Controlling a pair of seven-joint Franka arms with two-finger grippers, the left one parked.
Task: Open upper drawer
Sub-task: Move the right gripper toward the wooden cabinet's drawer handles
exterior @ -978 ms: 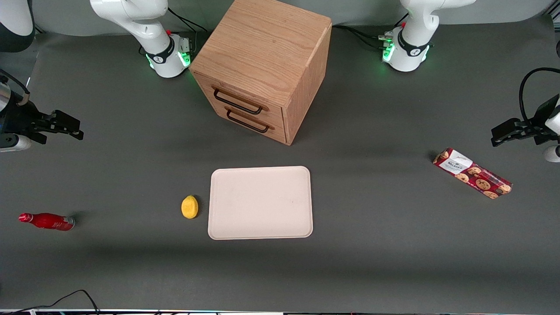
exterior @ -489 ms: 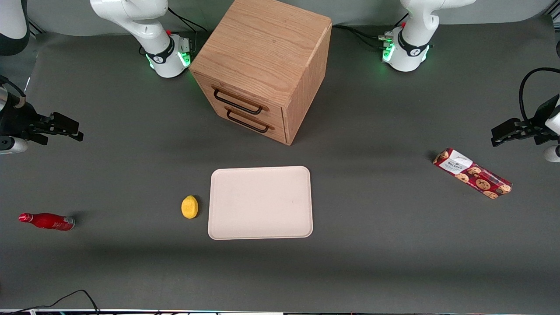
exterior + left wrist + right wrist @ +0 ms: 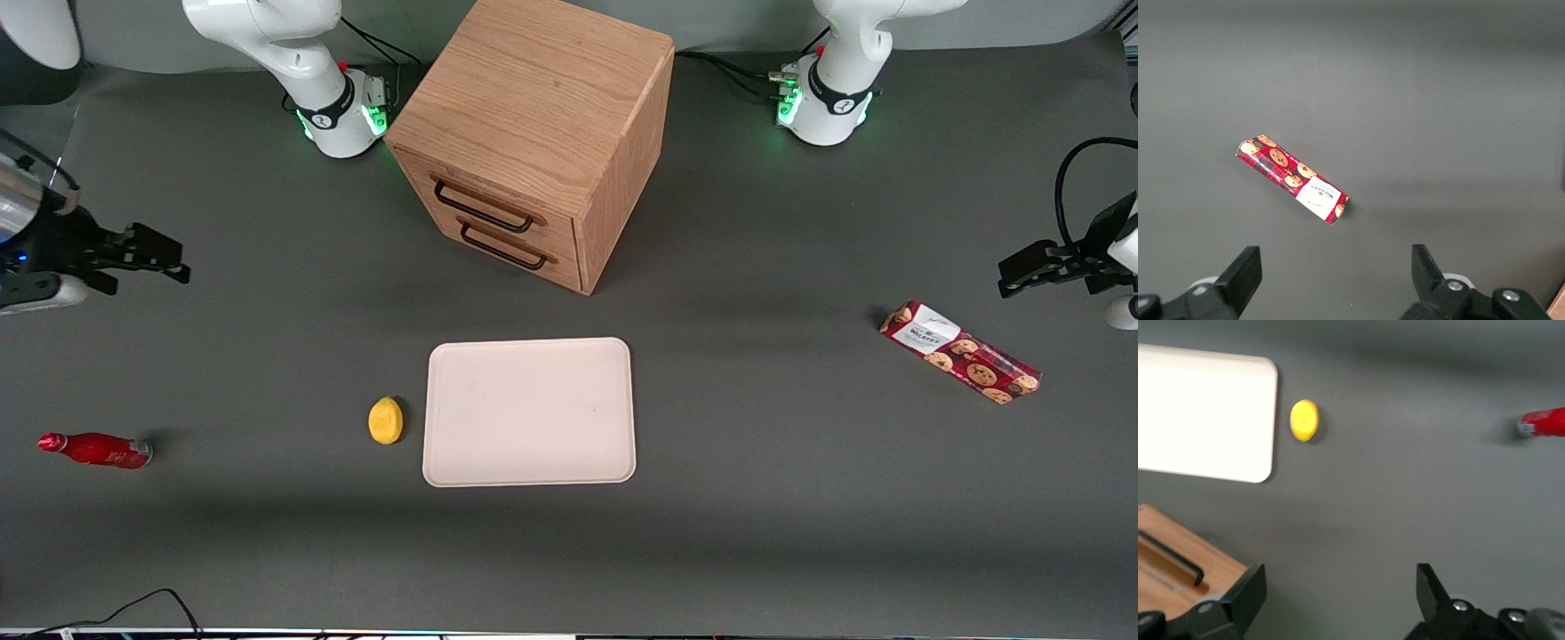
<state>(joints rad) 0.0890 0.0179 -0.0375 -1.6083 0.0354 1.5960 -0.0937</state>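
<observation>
The oak cabinet (image 3: 533, 116) stands at the table's middle, far from the front camera. Its upper drawer (image 3: 487, 203) is shut, with a thin dark bar handle (image 3: 483, 207). The lower twin drawer (image 3: 507, 246) sits just under it, also shut. My right gripper (image 3: 164, 258) hovers above the table toward the working arm's end, well apart from the cabinet, open and empty. In the right wrist view the gripper (image 3: 1338, 597) has its fingers spread over bare mat, with a corner of the cabinet (image 3: 1178, 567) and a dark handle (image 3: 1171, 557) showing.
A cream tray (image 3: 530, 412) lies nearer the front camera than the cabinet, with a yellow lemon (image 3: 385, 420) beside it. A red bottle (image 3: 96, 450) lies toward the working arm's end. A red cookie box (image 3: 960, 352) lies toward the parked arm's end.
My right gripper has shifted slightly toward the cabinet. The drawers and other objects have not moved.
</observation>
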